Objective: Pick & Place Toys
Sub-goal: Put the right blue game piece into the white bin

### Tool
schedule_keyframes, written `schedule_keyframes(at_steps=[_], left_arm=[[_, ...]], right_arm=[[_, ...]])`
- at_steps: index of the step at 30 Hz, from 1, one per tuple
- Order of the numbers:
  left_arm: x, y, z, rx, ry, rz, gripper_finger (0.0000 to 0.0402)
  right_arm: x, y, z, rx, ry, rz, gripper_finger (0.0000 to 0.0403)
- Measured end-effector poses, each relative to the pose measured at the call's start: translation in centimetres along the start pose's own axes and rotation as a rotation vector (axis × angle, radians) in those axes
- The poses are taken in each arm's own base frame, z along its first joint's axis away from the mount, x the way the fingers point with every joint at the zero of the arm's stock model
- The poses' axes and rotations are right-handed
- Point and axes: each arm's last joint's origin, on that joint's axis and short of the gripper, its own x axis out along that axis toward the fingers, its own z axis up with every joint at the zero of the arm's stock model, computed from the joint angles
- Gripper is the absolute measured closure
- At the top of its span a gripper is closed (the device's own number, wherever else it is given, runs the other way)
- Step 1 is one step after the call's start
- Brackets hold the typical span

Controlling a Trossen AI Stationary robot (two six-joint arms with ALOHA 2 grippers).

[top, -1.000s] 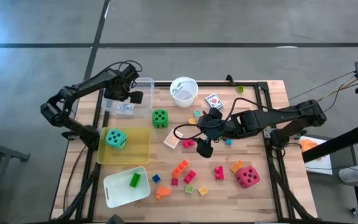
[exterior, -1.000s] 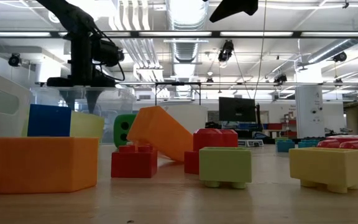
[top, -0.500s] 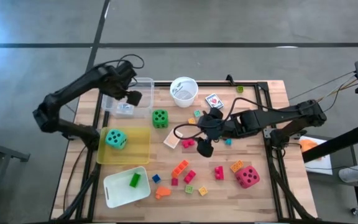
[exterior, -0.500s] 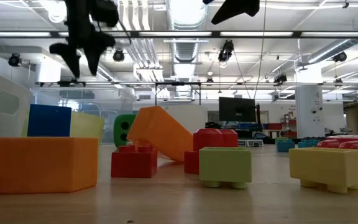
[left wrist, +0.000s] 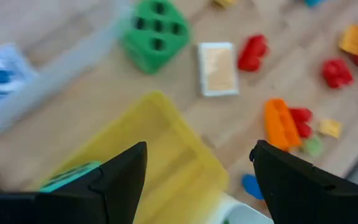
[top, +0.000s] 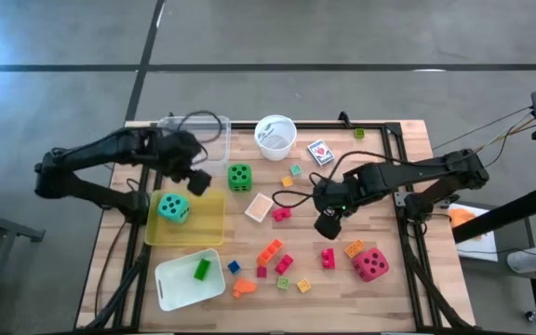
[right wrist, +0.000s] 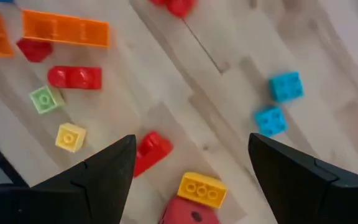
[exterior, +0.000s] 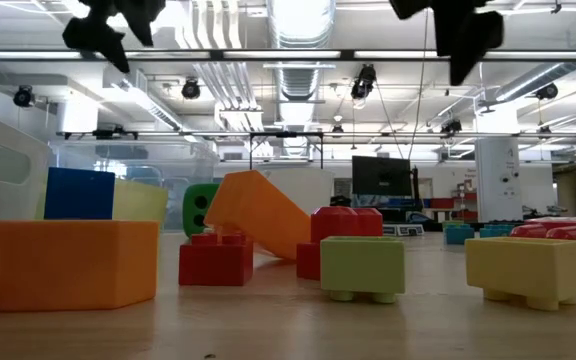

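Toys (top: 277, 256) are lying scattered across the table (top: 394, 288), nothing held, while the left gripper (top: 196, 179) and right gripper (top: 328, 223) are hovering above, fingers spread wide, likely picking targets.

Left hand (left wrist: 197, 180): its two dark fingers stand apart, with nothing between them, above the yellow tray.
Yellow tray (left wrist: 166, 146): on the wooden table (left wrist: 73, 106), a teal die (left wrist: 73, 176) showing at its edge behind one finger.
Green die (left wrist: 154, 31): on the table beyond the tray.
Card pack (left wrist: 218, 68): flat, just beside a red block (left wrist: 252, 51).
Orange block (left wrist: 278, 123): touching a second red block (left wrist: 301, 120); a yellow block (left wrist: 330, 128) and a green block (left wrist: 312, 145) lie near.
Clear tray (left wrist: 48, 68): blurred, with something blue and white inside.
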Motion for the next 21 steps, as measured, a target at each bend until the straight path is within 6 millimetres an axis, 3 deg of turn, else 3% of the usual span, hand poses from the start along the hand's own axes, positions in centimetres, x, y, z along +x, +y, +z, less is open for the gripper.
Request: schedule_keyframes(at_steps=[5, 13, 16, 21], left_arm=[[0.1, -2.3, -1.3, 0.055, -0.008, -0.093, 0.0119], [-0.2, -4.3, -2.5, 0.108, -0.029, -0.204, 0.0119], [-0.3, -4.8, -2.7, 0.123, -0.033, -0.231, 0.0119], [-0.3, -5.1, -3.0, 0.14, -0.028, -0.243, 0.0119]], right_arm=[[2.2, -1.1, -0.4, 0.06, 0.036, -0.09, 0.0102], [8.0, -5.3, -0.6, 0.17, 0.109, -0.22, 0.0102], [9.5, -6.1, -0.5, 0.1, 0.095, -0.206, 0.0102], [11.6, -6.8, -1.1, -0.16, 0.097, -0.187, 0.0102]])
